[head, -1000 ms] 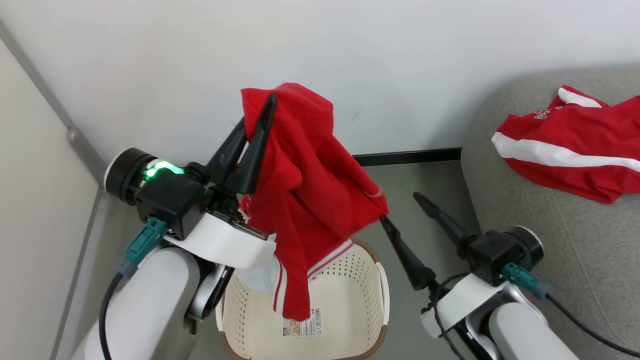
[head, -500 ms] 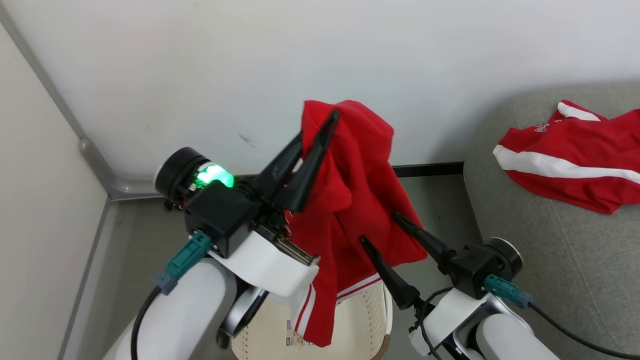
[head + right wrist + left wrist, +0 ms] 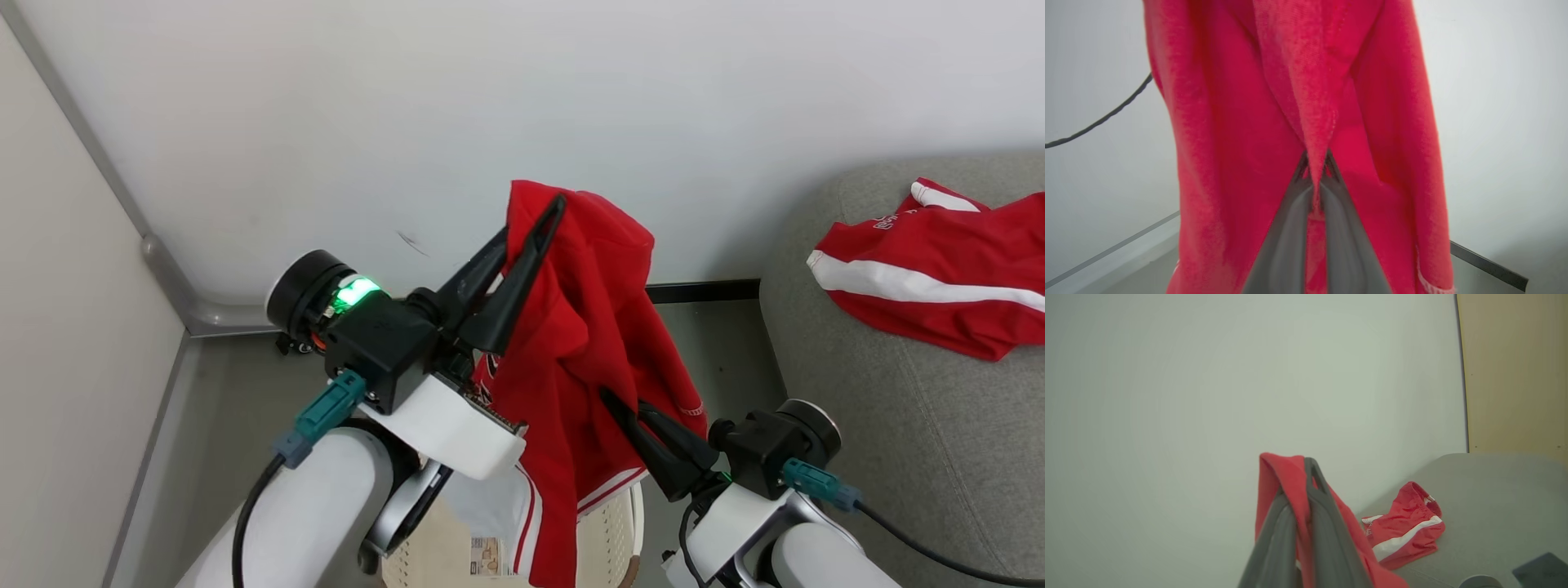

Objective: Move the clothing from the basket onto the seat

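While the left end effector (image 3: pixel 543 214) pinches the garment (image 3: pixel 588 327) high — the right end effector (image 3: pixel 620 400) pinches it lower.

White back wall (image 3: pixel 522 98) plain, evenly lit; cream side wall (image 3: pixel 57 343) met it at a grey corner strip (image 3: pixel 167 282); grey floor (image 3: pixel 229 384); black skirting (image 3: pixel 702 291) ran along the wall base to the grey upholstered seat (image 3: pixel 898 425); tan panel (image 3: pixel 1515 371) stood beyond the seat in the left wrist view.

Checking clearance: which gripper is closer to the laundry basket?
Right. The right gripper pinches the hanging shirt just above the basket; the left gripper holds its top, much higher.
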### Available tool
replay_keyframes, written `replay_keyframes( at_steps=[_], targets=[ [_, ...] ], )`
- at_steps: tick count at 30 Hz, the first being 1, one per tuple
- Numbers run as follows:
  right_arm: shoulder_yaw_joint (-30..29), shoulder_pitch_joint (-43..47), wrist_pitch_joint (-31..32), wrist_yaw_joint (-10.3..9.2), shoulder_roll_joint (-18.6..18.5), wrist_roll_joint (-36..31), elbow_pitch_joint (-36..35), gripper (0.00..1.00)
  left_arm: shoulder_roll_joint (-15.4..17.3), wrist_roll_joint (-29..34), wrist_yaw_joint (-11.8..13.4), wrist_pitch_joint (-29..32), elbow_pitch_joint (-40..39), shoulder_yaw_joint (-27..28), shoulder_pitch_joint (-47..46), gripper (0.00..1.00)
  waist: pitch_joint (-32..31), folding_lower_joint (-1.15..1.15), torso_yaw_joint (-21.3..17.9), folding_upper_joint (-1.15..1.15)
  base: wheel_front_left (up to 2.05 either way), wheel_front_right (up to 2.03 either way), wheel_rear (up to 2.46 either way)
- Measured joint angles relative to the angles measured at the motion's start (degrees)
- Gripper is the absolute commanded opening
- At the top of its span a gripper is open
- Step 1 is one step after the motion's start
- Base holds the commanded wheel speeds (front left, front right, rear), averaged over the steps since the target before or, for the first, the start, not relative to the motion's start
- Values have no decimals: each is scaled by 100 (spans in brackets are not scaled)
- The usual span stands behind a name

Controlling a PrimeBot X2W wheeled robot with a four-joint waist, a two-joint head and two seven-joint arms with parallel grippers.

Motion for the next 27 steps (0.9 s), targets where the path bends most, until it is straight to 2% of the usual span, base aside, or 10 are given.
replay_keyframes(
  at_steps=[2, 3, 4, 5, 6, 10, 27],
  targets=[
    [12, 0, 0, 0, -3, 36, -2, 0, 11, 0, 70, 67, 26, 78, 31, 0, 0, 0, -5, 0, 0, 0, 0],
    [12, 0, 0, 0, -9, 78, -5, 0, 26, 0, 76, 102, 42, 108, 55, 14, 1, 0, -8, 0, 0, 0, 0],
    [11, 0, 0, 0, -20, 100, -11, 0, 36, 0, 126, 136, 53, 125, 87, 38, 2, 0, -11, 0, 0, 0, 0],
    [2, 1, 0, 0, -30, 121, -26, 0, 47, -1, 142, 177, 68, 131, 116, 82, 4, 0, -15, 0, 0, 0, 0],
    [-13, 2, 0, 0, -31, 138, -49, 0, 57, -1, 177, 219, 92, 133, 129, 100, 7, 0, -19, 0, 0, 0, 0],
    [-136, 0, 0, 0, -38, 160, -136, 0, 85, -9, 272, 367, 149, 170, 210, 100, 20, 0, -43, 0, 0, 0, 0],
    [-547, -1, 1, 0, -127, 165, -349, 0, 178, -9, 322, 706, 74, 116, 229, 100, 113, 0, -277, 0, 0, 0, 0]
  ],
)
